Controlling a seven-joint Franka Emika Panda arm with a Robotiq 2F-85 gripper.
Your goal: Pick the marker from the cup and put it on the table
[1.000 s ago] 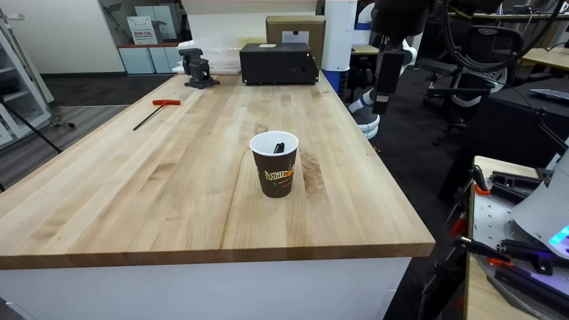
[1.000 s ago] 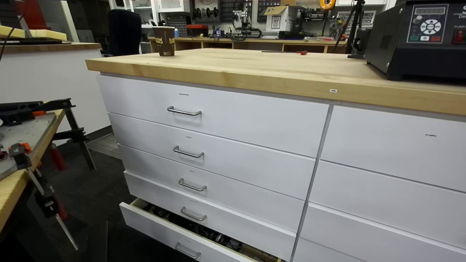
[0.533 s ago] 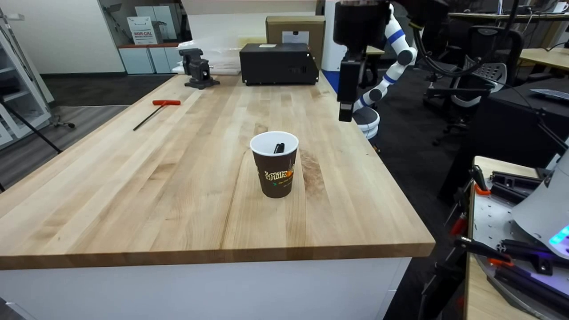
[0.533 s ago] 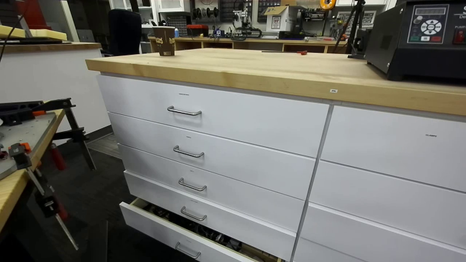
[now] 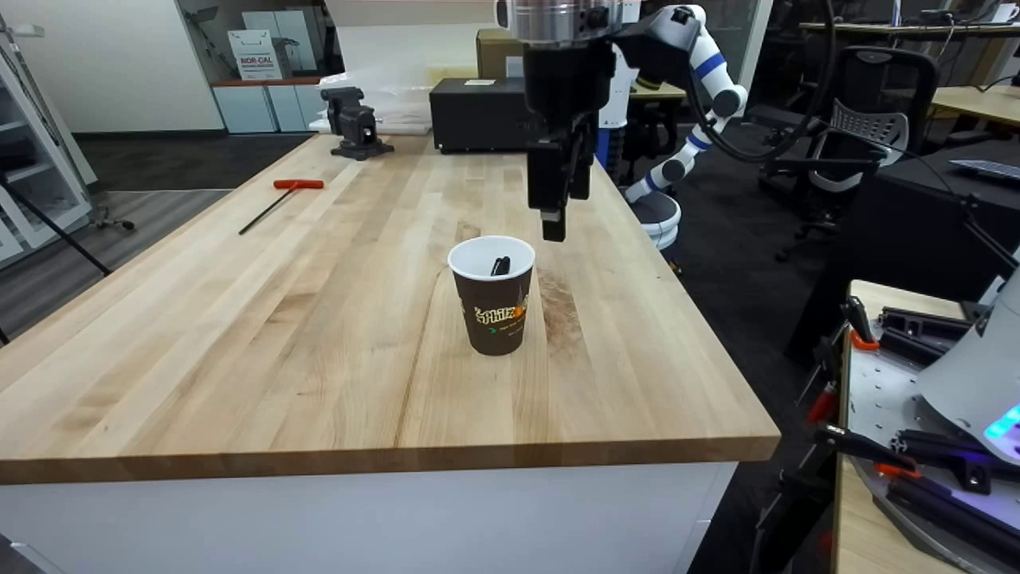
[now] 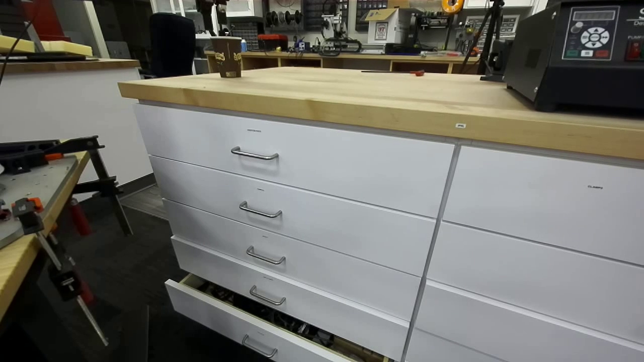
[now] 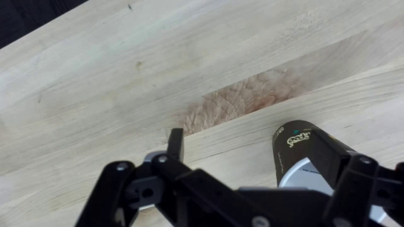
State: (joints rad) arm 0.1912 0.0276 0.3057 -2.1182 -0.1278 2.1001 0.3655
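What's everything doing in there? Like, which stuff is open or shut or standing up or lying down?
Gripper: open, holding nothing
Cup: upright on the table
Marker: inside the cup, one end showing
Red-handled tool: lying down
Vise: standing
Black machine: standing; can't tell if it's on
Lowest drawer: partly open
Top drawer: looks shut

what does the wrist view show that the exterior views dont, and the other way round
Only the wrist view shows the full spread of the open gripper and its screw heads.
Only the exterior views show the red-handled tool and black machine; the marker, plain in an exterior view, is uncertain in the wrist view.
All share the cup and the table.
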